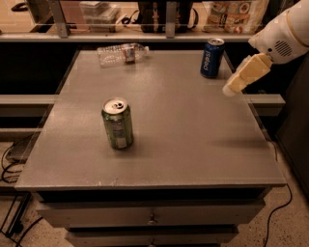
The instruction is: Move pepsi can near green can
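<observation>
The pepsi can [212, 58] is dark blue with white lettering and a silver top. It stands upright at the far right of the grey table [193, 144]. The green can [117, 123] stands upright left of the table's middle, nearer the front. My gripper [233, 88] is cream-coloured and hangs in the air on the right, just right of and a little nearer than the pepsi can. It holds nothing and does not touch the can.
A clear plastic bottle [120, 53] lies on its side at the far left of the table. A shelf rail with boxes and bags [231, 9] runs behind the table. Cables lie on the floor at both sides.
</observation>
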`<state>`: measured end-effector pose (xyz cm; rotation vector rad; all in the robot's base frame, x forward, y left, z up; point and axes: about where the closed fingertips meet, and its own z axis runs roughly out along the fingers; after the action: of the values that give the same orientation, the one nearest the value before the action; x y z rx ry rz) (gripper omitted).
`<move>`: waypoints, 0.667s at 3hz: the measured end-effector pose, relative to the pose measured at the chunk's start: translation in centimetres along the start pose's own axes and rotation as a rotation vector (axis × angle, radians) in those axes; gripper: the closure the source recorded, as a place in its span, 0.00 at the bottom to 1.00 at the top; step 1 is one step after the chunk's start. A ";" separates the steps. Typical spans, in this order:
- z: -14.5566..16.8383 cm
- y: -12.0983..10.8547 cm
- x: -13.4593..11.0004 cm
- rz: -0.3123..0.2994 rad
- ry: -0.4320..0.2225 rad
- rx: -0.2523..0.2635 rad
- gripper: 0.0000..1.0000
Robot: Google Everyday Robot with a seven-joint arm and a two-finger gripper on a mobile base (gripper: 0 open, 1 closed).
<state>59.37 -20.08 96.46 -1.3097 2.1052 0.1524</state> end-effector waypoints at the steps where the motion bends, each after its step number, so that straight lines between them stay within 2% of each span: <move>1: 1.1 -1.9 0.0 0.058 -0.089 0.033 0.00; 2: 2.9 -4.5 0.6 0.140 -0.152 0.080 0.00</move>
<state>64.34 -21.56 94.90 -1.0706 2.0514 0.2183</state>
